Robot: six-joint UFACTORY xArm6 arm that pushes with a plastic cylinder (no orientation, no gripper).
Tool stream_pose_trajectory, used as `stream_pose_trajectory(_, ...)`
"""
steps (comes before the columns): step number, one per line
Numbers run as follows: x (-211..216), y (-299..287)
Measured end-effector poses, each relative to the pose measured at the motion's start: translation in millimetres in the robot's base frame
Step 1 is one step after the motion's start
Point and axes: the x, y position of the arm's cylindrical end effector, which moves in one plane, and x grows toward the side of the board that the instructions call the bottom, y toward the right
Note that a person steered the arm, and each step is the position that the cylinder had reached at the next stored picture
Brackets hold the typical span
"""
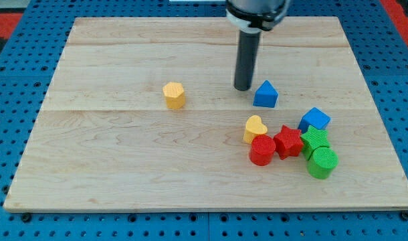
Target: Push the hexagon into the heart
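A yellow hexagon block (174, 95) lies alone on the wooden board, left of the middle. A yellow heart block (255, 128) lies lower right of it, at the left edge of a cluster of blocks. My tip (243, 88) rests on the board just left of a blue house-shaped block (265, 94). The tip is well to the right of the hexagon and above the heart, touching neither.
The cluster at the view's lower right holds a red cylinder (261, 150), a red star (288, 142), a blue cube (314, 120), a green block (315, 140) and a green cylinder (322, 163). The wooden board (110, 167) sits on a blue pegboard surface.
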Motion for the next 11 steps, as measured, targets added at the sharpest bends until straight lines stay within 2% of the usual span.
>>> stream_pose_trajectory(1, 35, 25)
stream_pose_trajectory(2, 53, 48)
stream_pose_trajectory(4, -19, -65)
stream_pose_trajectory(5, 23, -131)
stream_pose_trajectory(6, 49, -55)
stream_pose_trajectory(7, 61, -37)
stream_pose_trajectory(8, 8, -128)
stream_pose_trajectory(9, 47, -173)
stream_pose_trajectory(10, 76, -128)
stream_pose_trajectory(11, 77, -23)
